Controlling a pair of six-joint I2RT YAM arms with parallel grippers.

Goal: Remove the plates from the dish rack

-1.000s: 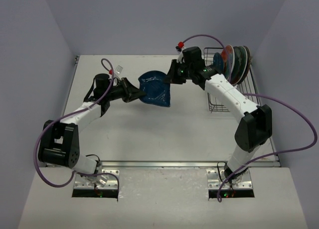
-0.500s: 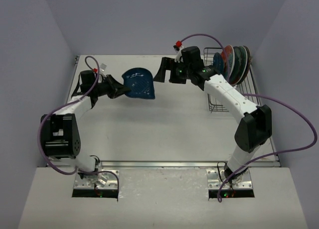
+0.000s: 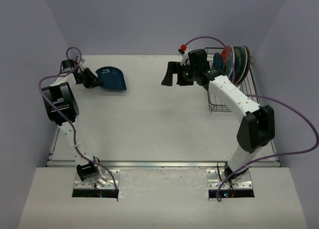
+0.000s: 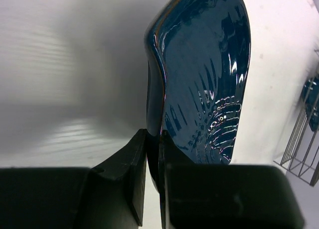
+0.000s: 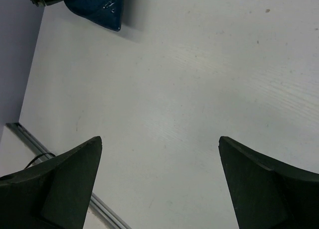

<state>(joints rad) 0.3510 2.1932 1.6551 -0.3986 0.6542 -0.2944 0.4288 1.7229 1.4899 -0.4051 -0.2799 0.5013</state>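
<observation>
My left gripper (image 3: 92, 80) is shut on the rim of a dark blue plate (image 3: 111, 78) at the far left of the table; in the left wrist view the plate (image 4: 202, 74) stands on edge above the clamped fingers (image 4: 130, 174). My right gripper (image 3: 172, 73) hangs open and empty over the table's back middle, its fingers (image 5: 65, 181) wide apart in the right wrist view, where the blue plate (image 5: 97, 7) shows far off. The dish rack (image 3: 215, 106) at the back right holds several upright plates (image 3: 233, 62), including a red-orange one and dark ones.
Purple cables loop off both arms. The left wall stands close behind my left gripper. A metal rail (image 3: 164, 164) runs along the table's near edge. The rack's wire corner (image 4: 301, 149) shows at the right of the left wrist view.
My left arm has swung the blue plate from the table's middle to the far left. My right gripper let go of that plate, opened wide and drew back slightly toward the rack.
</observation>
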